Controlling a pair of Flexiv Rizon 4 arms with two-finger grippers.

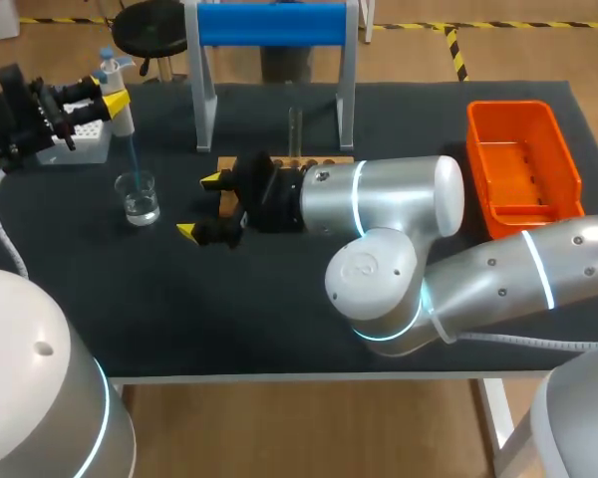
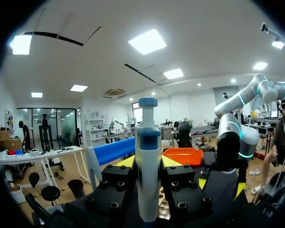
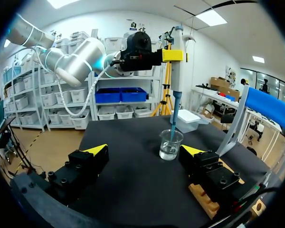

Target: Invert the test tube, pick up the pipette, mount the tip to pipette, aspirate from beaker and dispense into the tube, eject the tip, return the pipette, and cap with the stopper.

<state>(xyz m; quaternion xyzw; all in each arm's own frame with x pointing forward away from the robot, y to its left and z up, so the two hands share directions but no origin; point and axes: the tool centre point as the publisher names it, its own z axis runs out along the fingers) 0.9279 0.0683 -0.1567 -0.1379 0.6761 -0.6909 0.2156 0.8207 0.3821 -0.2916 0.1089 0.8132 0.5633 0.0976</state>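
My left gripper (image 1: 108,101) is shut on the white pipette (image 1: 122,108), held upright over the glass beaker (image 1: 138,196). The pipette's blue tip (image 3: 173,118) reaches down into the beaker (image 3: 171,145), which holds a little clear liquid. In the left wrist view the pipette (image 2: 148,166) stands between the yellow-tipped fingers of the left gripper (image 2: 148,162). My right gripper (image 1: 200,206) is open just right of the beaker, with nothing between its fingers. The right gripper (image 3: 145,152) faces the beaker from close by. A test tube (image 1: 295,127) stands upright in the wooden rack (image 1: 324,160).
A white tip box (image 1: 80,139) sits at the far left behind the beaker. An orange bin (image 1: 523,164) stands at the right. A blue roller on a white frame (image 1: 272,25) spans the back. The right arm (image 1: 389,199) covers part of the rack.
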